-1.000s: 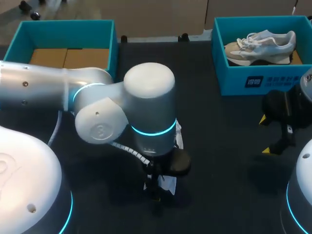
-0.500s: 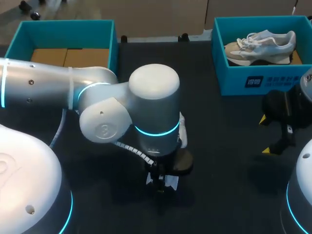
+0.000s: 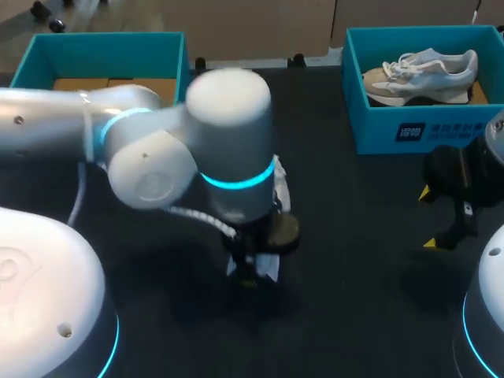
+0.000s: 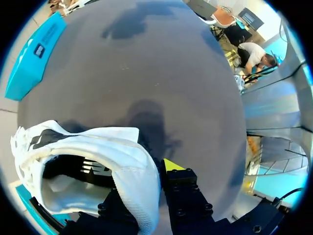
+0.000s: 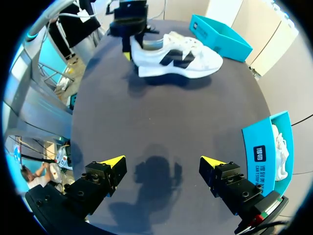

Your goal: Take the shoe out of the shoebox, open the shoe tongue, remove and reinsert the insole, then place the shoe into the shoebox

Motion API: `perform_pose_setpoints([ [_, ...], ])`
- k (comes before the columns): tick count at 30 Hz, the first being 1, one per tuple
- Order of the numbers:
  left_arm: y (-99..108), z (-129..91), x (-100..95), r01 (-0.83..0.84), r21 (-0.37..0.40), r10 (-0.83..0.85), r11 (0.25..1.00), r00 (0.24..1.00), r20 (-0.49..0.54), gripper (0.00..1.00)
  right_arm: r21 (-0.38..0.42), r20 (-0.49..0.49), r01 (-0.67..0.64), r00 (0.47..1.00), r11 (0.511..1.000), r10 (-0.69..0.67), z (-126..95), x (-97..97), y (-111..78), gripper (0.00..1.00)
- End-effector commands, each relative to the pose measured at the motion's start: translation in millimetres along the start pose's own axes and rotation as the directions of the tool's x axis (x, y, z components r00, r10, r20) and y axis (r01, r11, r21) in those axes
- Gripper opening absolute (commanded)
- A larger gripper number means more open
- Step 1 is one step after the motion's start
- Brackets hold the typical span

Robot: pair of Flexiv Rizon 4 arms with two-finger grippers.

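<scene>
Clamped on white shoe [image 4: 88, 142] at heel collar with left gripper [image 4: 149, 176].
Seemingly held sole-down just off table [image 5: 166, 117]; well apart, hovering with right gripper [image 5: 164, 166] spread wide.

Left arm [image 3: 228, 150] over mid-table, left pincer [image 4: 155, 171] clamped on shoe [image 4: 122, 147] heel, right pincer [image 5: 163, 161] spread wide

My left arm [image 3: 157, 150] is silver-grey with rounded joints, a glowing cyan ring [image 3: 236, 177] and what looks like a pale coiled cable [image 3: 206, 222]. My right gripper [image 5: 162, 161] has black, screw-studded fingers [image 5: 98, 180] tipped yellow.
</scene>
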State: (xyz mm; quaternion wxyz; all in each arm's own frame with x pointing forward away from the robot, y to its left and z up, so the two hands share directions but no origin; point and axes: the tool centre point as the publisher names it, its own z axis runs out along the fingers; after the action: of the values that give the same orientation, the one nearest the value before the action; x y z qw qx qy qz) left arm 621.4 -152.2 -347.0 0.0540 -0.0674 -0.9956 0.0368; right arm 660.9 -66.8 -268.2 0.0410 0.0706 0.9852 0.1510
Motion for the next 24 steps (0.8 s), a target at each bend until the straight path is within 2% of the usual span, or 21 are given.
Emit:
perform_pose_setpoints([
  [1, 35.7, -47.7, -11.9, 0.013, 0.027, -0.013, 1.0, 1.0, -0.006, 0.0, 0.001, 0.003, 0.0, 1.0, 1.0, 0.0, -0.2, 1.8, -0.3, 1.0],
  [6, 48.2, -93.7, -25.3, 0.018, 0.015, -0.018, 1.0, 1.0, -0.014, 0.0, 0.001, 0.003, 0.0, 1.0, 1.0, 0.0, -0.2, 1.8, -0.3, 1.0],
  [9, 53.6, -124.1, -37.0, -0.005, 0.043, 0.006, 0.999, 1.0, -0.029, 0.0, 0.001, 0.003, 0.0, 1.0, 1.0, 0.0, -0.2, 1.8, -0.3, 1.0],
  [15, 49.2, -176.4, -64.1, -0.066, 0.099, 0.076, 0.993, 0.992, -0.1, 0.0, 0.001, 0.003, 0.0, 1.0, 1.0, 0.0, -0.2, 1.8, -0.3, 1.0],
  [19, 46.0, -209.2, -80.1, -0.113, 0.082, 0.123, 0.99, 0.983, -0.135, 0.0, 0.001, 0.003, 0.0, 1.0, 1.0, 0.0, -0.2, 1.8, -0.3, 1.0],
  [24, 64.3, -248.7, -100.7, -0.119, 0.063, 0.128, 0.991, 0.976, -0.176, 0.0, 0.001, 0.003, 0.0, 1.0, 1.0, 0.0, -0.2, 1.8, -0.3, 1.0],
])
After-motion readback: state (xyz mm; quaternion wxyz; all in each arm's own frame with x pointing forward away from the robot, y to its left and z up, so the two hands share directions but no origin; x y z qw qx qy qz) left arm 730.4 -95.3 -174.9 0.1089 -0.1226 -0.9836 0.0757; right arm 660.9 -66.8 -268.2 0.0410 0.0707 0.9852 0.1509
